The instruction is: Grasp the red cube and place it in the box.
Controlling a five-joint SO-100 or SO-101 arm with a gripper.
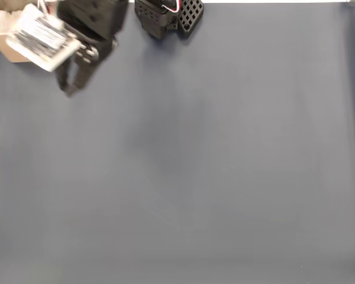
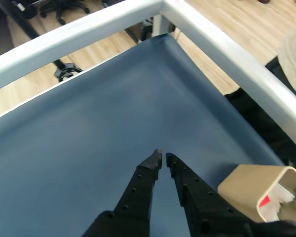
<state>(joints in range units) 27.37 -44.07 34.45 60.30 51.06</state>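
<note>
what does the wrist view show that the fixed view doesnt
Wrist view alone: the white frame rails meeting at the mat's corner, wooden floor beyond them, and a bit of red inside the box, likely the red cube. The fingertips sit nearly together with nothing between them.

Fixed view alone: the wide bare stretch of the blue mat and a black arm part at the top edge.

Both: the gripper, the mat, and the tan box beside the gripper.
</note>
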